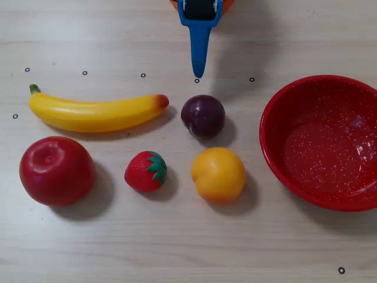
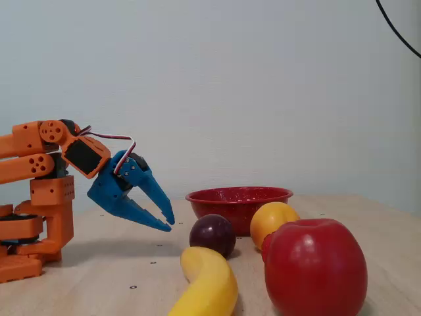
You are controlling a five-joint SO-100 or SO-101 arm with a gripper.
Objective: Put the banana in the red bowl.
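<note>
The yellow banana lies flat on the wooden table at the left of the overhead view, green stem to the left and brown end to the right. In the fixed view it is in the foreground. The red speckled bowl stands empty at the right edge; the fixed view shows it behind the fruit. My blue gripper hangs above the table at the top centre, to the upper right of the banana's brown end. Its jaws are open and hold nothing.
A dark plum lies just right of the banana's brown end, below the gripper. A red apple, a strawberry and an orange fruit form a front row. The orange arm base stands at the left of the fixed view.
</note>
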